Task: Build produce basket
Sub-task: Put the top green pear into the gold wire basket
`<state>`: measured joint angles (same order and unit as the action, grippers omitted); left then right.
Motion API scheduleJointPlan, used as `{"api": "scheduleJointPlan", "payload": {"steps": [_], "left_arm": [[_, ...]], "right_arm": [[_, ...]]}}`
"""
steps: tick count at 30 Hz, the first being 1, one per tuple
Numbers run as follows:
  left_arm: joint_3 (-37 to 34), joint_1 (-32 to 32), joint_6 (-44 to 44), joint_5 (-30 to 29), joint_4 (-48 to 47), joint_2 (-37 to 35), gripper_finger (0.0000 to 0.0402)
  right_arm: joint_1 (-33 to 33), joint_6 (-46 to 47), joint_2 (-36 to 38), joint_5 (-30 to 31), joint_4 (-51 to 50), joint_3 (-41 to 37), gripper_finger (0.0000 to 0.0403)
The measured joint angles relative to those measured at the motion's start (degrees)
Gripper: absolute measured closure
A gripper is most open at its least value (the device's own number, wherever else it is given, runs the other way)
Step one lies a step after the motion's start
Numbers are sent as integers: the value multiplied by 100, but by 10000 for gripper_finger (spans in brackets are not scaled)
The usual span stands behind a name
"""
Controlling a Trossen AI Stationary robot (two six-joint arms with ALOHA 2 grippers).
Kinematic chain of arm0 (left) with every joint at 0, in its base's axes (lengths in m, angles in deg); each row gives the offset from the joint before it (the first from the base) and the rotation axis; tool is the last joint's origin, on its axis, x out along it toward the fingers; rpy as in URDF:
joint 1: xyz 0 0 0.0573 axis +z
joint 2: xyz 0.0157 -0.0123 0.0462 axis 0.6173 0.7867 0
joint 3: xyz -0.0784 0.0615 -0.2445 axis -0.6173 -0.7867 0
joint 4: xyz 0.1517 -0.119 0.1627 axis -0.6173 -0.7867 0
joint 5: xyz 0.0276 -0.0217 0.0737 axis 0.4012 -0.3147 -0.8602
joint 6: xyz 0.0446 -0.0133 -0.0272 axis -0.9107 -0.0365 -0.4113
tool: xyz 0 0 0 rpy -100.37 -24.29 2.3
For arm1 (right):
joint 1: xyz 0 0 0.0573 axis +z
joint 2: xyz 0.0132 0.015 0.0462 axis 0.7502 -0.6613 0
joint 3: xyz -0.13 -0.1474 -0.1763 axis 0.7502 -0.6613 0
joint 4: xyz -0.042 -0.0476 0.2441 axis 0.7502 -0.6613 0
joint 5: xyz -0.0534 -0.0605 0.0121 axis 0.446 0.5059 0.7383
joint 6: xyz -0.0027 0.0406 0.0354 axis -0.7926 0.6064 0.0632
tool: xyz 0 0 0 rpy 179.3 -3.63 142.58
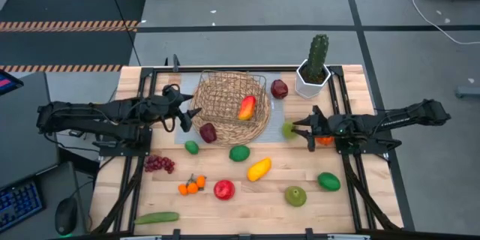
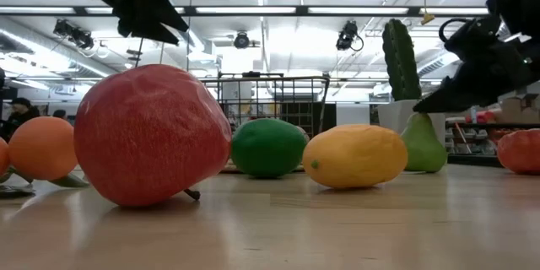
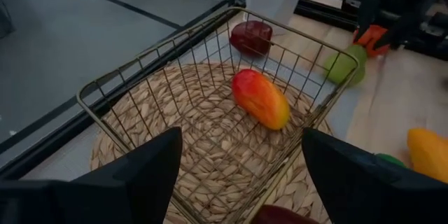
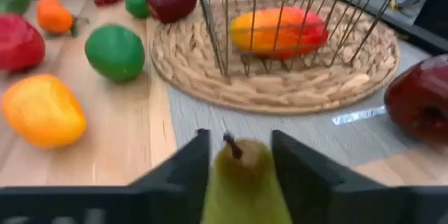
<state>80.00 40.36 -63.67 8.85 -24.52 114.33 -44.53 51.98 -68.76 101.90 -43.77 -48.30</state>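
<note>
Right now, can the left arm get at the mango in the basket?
Probably yes. The left gripper hovers open at the basket rim, and the mango lies alone inside with nothing over it.

A green cactus (image 1: 319, 48) stands in a white pot (image 1: 310, 84); keyboard (image 1: 19, 204) beside the table.

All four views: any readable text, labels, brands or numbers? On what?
None can be read.
Grey mat beside the basket: a faint pale mark in the right wrist view, too blurred to tell if it is text.
Produce, cactus pot, both arms: no label shows.
Room behind the table in the low view: nothing legible.
</note>
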Motion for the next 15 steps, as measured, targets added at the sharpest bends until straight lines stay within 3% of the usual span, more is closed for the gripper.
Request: {"api": "scheduleJointPlan", "payload": {"steps": [4,15], "left_arm": [[0,2,0,0,-5,0,104],[0,2,2,0,-12,0,104]], "right_arm": [[0,-102,-93,-215,20,22,386],[0,-600,-98,-203,899,2,396]]}}
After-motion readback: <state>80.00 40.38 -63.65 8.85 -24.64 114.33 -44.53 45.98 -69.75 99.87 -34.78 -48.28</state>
